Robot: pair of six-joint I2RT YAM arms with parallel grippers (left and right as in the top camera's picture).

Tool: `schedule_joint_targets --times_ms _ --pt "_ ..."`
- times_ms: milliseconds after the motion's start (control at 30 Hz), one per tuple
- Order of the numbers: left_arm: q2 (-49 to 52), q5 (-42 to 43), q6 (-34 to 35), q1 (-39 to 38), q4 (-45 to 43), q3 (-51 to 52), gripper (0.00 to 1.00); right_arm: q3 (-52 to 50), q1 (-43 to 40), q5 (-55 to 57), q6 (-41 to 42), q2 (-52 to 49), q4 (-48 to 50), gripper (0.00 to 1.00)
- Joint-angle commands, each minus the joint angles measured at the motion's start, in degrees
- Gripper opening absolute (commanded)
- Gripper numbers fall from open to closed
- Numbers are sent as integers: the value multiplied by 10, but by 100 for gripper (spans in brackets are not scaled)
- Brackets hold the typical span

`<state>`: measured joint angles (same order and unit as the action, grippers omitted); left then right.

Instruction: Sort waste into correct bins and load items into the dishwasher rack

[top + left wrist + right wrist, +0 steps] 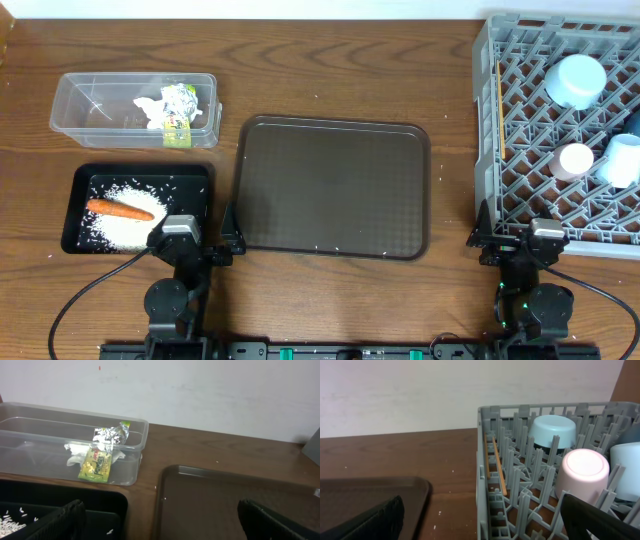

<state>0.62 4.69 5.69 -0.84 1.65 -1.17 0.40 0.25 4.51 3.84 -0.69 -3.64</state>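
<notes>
Dishwasher rack (520, 130) sits right in front of the right gripper (530, 240), jaws wide apart, nothing in them. Left gripper (190, 242) same deal, by the black tray (75, 215) with rice (125, 228) and carrot (118, 209). Wrapper (178, 108) and tissue (150, 108) are in the clear tub (70, 100); bowl (577, 80), cups (573, 160), chopsticks (498, 100) in the rack.

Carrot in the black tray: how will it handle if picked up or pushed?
The carrot looks small and stiff, so it would probably lift in one piece and feel light. Its skin looks smooth, so a narrow pinch might slip. It lies on loose rice, so a sideways push would likely roll it and scatter grains inside the tray.
</notes>
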Motion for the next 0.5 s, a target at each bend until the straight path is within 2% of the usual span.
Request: schedule_joint_targets --times_ms 0,467 --pt "-3 6 -8 2 20 9 100 -1 6 0 -7 4 -2 99" --pt "-3 6 -8 2 20 9 99 -1 6 0 -7 4 -2 99"
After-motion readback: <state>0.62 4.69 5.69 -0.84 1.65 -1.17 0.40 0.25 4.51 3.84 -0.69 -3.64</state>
